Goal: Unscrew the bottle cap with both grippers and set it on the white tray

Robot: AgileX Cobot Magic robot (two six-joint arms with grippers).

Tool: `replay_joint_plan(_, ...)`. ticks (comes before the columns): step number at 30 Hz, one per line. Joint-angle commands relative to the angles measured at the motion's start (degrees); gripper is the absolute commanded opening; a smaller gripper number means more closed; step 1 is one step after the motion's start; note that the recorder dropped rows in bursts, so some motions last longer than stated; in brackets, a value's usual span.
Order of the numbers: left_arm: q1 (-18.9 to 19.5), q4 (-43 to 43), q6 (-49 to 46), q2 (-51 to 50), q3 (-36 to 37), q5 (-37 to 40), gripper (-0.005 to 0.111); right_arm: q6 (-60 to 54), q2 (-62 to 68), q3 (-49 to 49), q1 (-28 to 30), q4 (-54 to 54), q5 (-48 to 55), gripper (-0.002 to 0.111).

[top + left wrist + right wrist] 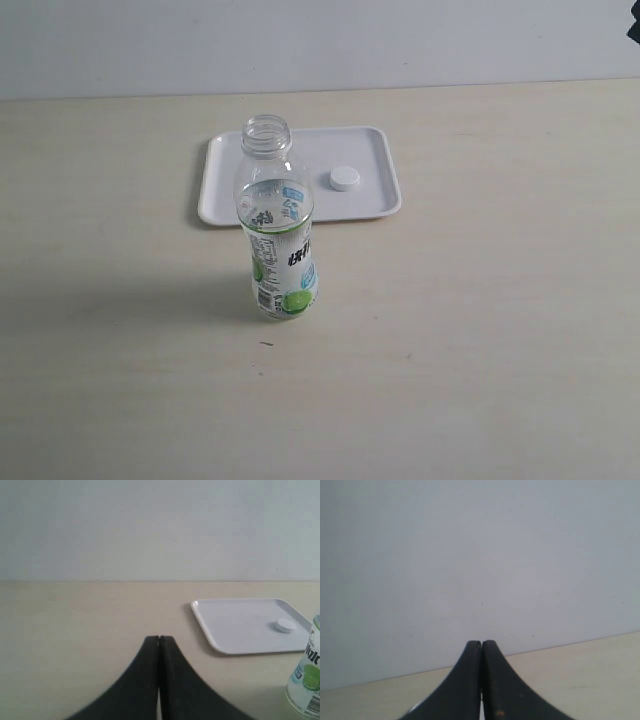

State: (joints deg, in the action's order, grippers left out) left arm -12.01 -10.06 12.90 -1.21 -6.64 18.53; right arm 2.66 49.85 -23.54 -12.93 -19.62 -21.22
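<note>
The clear bottle (277,225) with its white-and-green label stands upright on the table, its neck uncapped. Just behind it lies the white tray (372,203), and the white bottle cap (344,178) rests flat on it. In the left wrist view the tray (230,630), the cap (285,625) and an edge of the bottle (309,680) show off to one side. My left gripper (159,639) is shut and empty, held well away from the bottle. The right gripper (481,643) is also shut and empty, facing the wall above the table's far edge.
A pale wooden table (480,330) runs back to a plain light wall (320,40). A dark piece of an arm (634,30) peeks in at the exterior view's upper right corner.
</note>
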Motion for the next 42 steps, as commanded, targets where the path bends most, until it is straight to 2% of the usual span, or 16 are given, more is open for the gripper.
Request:
replay_joint_plan(1,0.12,1.06,-1.29,1.05,0.04,-0.24,0.000,0.19,-0.49,0.29,0.24,0.13,-0.73,0.000)
replay_joint_plan(6,0.12,2.25,-4.34,1.21,2.03,-0.69,0.000,0.19,-0.49,0.29,0.24,0.20,-0.73,0.000)
replay_joint_plan(20,0.12,3.60,-4.33,1.21,3.32,-0.69,0.000,0.32,-0.49,0.29,0.24,0.21,-0.73,0.000)
replay_joint_plan(27,0.12,3.83,-4.33,1.21,6.64,-0.69,0.000,0.32,-0.49,0.29,0.24,0.21,-0.73,0.000)
replay_joint_plan(42,0.12,3.60,-4.33,1.21,6.64,1.86,0.000,0.32,-0.49,0.29,0.24,0.20,-0.73,0.000)
